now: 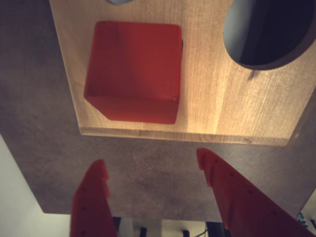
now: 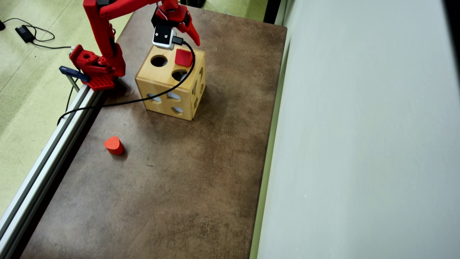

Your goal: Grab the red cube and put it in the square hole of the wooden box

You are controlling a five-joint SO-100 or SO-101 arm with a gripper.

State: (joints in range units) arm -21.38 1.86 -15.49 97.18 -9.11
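The red plastic cube [image 1: 132, 71] sits on the top face of the light wooden box with cut-out shapes [image 1: 212, 98], tilted, with one corner lower, apparently over the square opening; whether it has partly entered the hole cannot be told. In the overhead view the cube [image 2: 183, 57] lies at the far right corner of the box top [image 2: 169, 81], beside a round hole [image 2: 159, 61]. The red two-finger hand [image 1: 153, 170] is open and empty, its two fingers spread apart and not touching the cube; in the wrist view they hang past the box edge, over the brown surface [image 1: 148, 182]. In the overhead view the hand [image 2: 187, 30] is just behind the box. A small red rounded block [image 2: 114, 145] lies on the surface [image 2: 179, 180], well apart from the box, toward the near left.
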